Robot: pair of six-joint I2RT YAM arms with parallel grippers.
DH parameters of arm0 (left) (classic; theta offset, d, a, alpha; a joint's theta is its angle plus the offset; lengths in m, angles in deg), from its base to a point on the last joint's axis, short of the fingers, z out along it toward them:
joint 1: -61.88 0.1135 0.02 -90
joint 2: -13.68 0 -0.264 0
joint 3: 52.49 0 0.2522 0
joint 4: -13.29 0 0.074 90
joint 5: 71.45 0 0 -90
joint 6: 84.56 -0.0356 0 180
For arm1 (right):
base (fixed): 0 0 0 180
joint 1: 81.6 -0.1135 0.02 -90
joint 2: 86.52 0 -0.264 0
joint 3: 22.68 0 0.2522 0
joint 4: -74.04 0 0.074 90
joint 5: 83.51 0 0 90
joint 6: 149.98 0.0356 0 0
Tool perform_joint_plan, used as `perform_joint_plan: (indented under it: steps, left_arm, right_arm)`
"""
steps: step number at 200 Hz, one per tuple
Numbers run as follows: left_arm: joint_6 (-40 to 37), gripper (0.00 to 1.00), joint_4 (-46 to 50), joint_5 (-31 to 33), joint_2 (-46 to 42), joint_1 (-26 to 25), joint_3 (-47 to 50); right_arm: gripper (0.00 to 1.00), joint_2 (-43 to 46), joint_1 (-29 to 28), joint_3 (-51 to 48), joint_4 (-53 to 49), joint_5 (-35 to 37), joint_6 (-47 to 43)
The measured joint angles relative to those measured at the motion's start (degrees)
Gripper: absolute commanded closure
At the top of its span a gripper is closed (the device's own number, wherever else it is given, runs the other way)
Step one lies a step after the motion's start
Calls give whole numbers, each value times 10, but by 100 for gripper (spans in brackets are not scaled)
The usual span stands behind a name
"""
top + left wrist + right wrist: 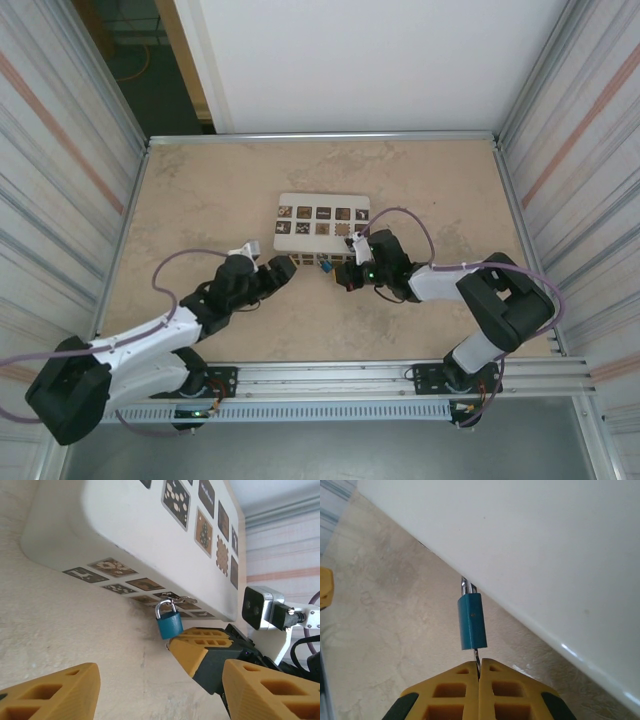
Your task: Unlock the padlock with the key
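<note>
The padlock [472, 621] sits at the near side of the white box [320, 218], a small blue block whose pale loop [166, 608] is hooked through a metal fitting [181, 599] on the box wall. Its body points away from the box, toward the arms, and that tether is likely what keeps it from skidding off across the surface [200, 195].

Straight in line with the lock's underside comes the right hand [479, 669], its fingers pressed flat together on a thin sliver of metal. That reads as the key [476, 656], its tip meeting the bottom face of the lock. The pinch sits on the key's far end and leaves the blade free, with the wrist lined up along the lock's long axis — a setup that looks made for twisting. How deep the blade sits I can't tell.

The left hand [286, 268] is moving just to the other side with its fingers spread wide and nothing between them, higher over the surface than the right hand and aimed at the lock. My guess is it's meant to steady the body or catch it once the loop pops — the loop looks seated, so the turn is yet to come.
</note>
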Motion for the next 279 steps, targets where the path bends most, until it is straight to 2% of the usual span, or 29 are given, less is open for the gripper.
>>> perform_joint_plan:
  steps: [35,71,137,181,279]
  left_arm:
    - [29,34,-33,12,-40,-1,38]
    - [60,36,-69,10,-45,-2,63]
    - [114,44,-142,10,-21,-5,93]
    - [137,44,-165,11,-10,-7,99]
    - [170,47,-225,5,69,-7,99]
  right_arm:
    - [100,0,7,24,-41,-26,37]
    - [100,0,5,28,-40,-34,110]
    - [100,0,-51,26,-5,-6,241]
    - [100,-1,-65,26,15,3,307]
    - [100,-16,-83,26,54,9,349]
